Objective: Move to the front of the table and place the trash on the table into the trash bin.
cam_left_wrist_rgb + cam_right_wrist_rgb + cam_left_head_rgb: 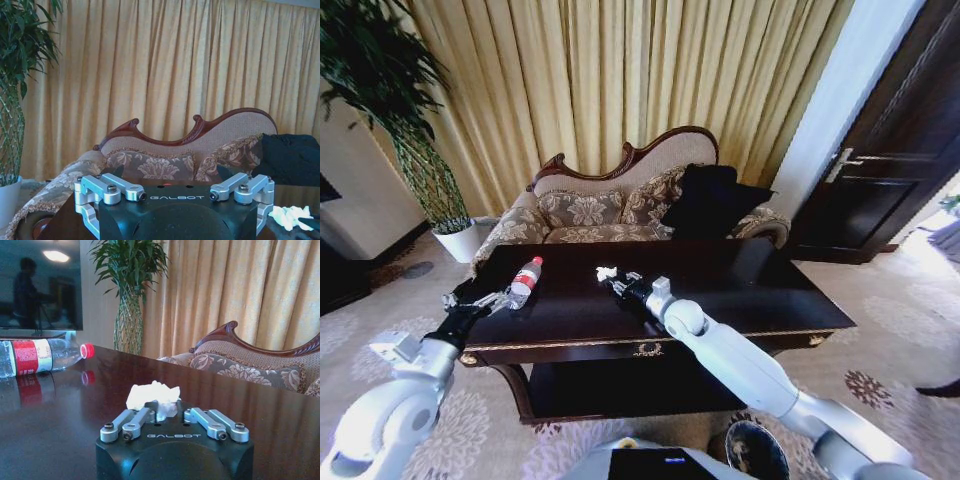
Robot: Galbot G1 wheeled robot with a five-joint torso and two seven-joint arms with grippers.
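Observation:
On the dark glossy table point(770, 290) lies the trash. One piece is a clear bottle point(526, 280) with a red cap and label, on its side near the left end point(35, 356). The other is a crumpled white paper scrap point(607, 272) near the middle. My right gripper point(623, 285) is low over the tabletop, its fingers drawn in on the near edge of the paper scrap point(152, 396). My left gripper point(496, 299) is open just short of the bottle's base. The paper scrap point(289, 217) also shows off to one side in the left wrist view. The dark round trash bin point(756, 452) stands on the carpet below my right arm.
A patterned sofa point(620, 205) with a dark cushion stands behind the table, in front of gold curtains. A potted plant point(430, 180) is at the far left and a dark door point(895, 150) at the right. Patterned carpet surrounds the table.

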